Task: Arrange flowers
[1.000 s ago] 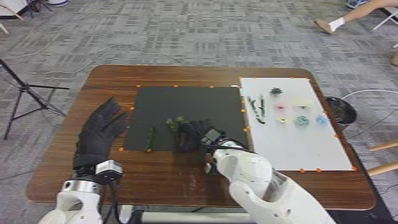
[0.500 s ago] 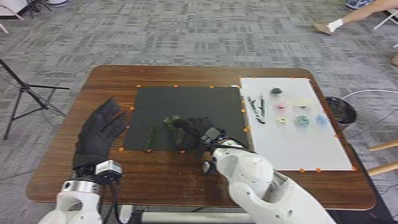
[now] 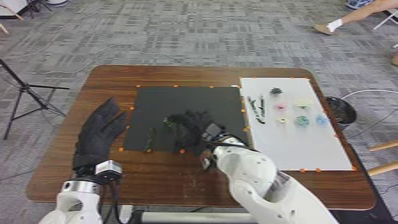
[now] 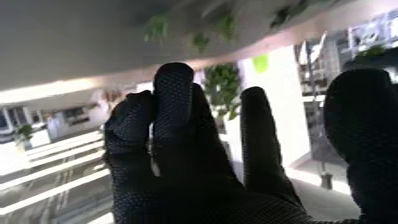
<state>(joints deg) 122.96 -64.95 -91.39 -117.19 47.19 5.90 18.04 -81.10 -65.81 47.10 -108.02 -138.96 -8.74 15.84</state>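
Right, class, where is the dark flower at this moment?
In the head view, the dark flower is on the right, towards the far end of the white board, just beyond the pink flower.

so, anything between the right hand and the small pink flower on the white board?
Yes: in the head view, thin dark stems lie on the board, between the flower and the black-gloved right hand over the dark mat.

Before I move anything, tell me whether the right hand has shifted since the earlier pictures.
Yes, slightly: the right hand has risen, higher above the black mat.
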